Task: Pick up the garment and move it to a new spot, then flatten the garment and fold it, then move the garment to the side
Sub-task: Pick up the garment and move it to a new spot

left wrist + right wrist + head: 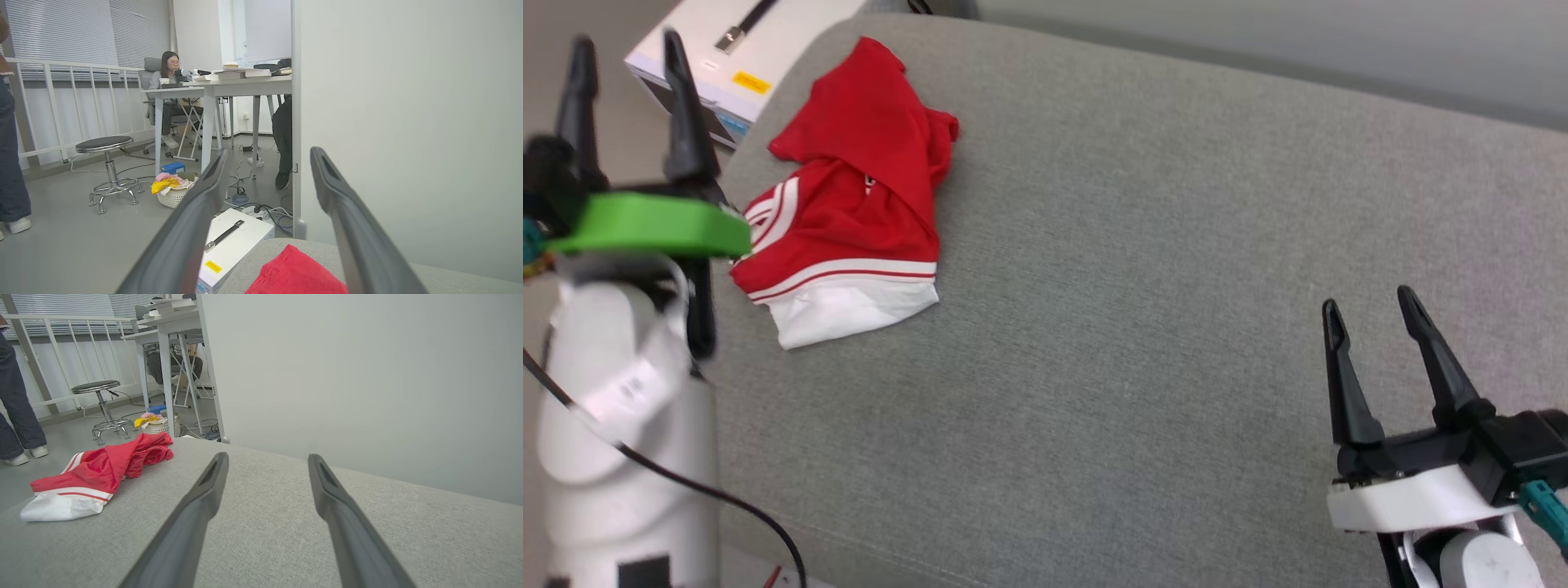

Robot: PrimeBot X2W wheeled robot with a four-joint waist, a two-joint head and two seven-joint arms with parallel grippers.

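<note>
The garment [858, 196] lies crumpled near the far left corner of the grey padded surface [1143, 286]: red cloth with a white sleeve and red-white striped trim. My left gripper [627, 51] is raised at the left edge, just left of the garment, open and empty. In the left wrist view a red corner of the garment [296, 273] lies low between the left gripper [267, 157] fingers. My right gripper [1368, 300] stands open at the lower right, far from the cloth. From the right wrist, the garment [98, 473] is far left of the right gripper [267, 457].
A white case with a black handle [739, 49] lies on the floor beyond the surface's left corner. A pale partition wall [367, 375] runs behind the surface. Farther off stand a stool [107, 163], a laundry basket [173, 192], desks, a seated person and a standing person's legs [18, 404].
</note>
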